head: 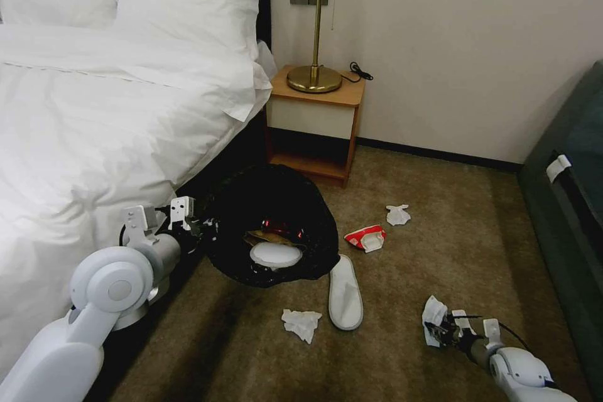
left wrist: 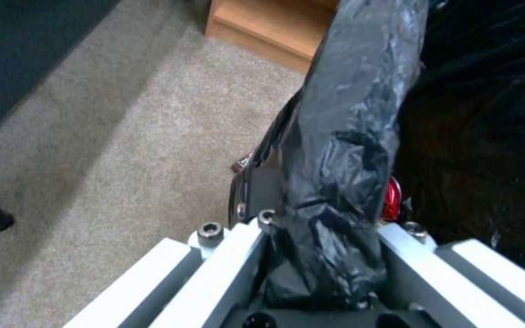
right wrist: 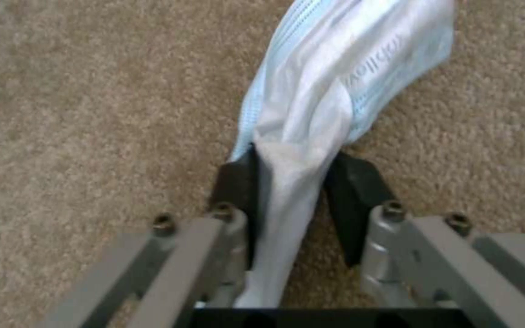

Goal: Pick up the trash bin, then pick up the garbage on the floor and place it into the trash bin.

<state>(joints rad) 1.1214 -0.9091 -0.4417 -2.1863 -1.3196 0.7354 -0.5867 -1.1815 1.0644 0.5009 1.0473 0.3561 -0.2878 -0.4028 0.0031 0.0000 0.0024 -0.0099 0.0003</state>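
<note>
- Black plastic lined the trash bin (head: 276, 226), which hung tipped toward the robot just off the carpet beside the bed (head: 94, 125), its wide mouth facing the room and a white slipper (head: 275, 255) already lying inside with some red and brown wrappers.
- At the bin's near-left rim the left pincer (head: 200, 226) was clamped on the bagged edge; in the left wrist view the crinkled black rim (left wrist: 342, 150) ran straight up between the closed pads.
- Low on the right, over the carpet, the right pincer (head: 440, 326) was closing on a white, blue-edged wrapper (right wrist: 335, 95), which stood out beyond the fingertips, long axis in line with the pincer.
- From that wrapper the bin's mouth lay up and to the left, well apart, with the second slipper (head: 346, 292) and a crumpled tissue (head: 301, 324) on the floor between them.
- I judged the carry would have to cross over that slipper to reach the opening.
</note>
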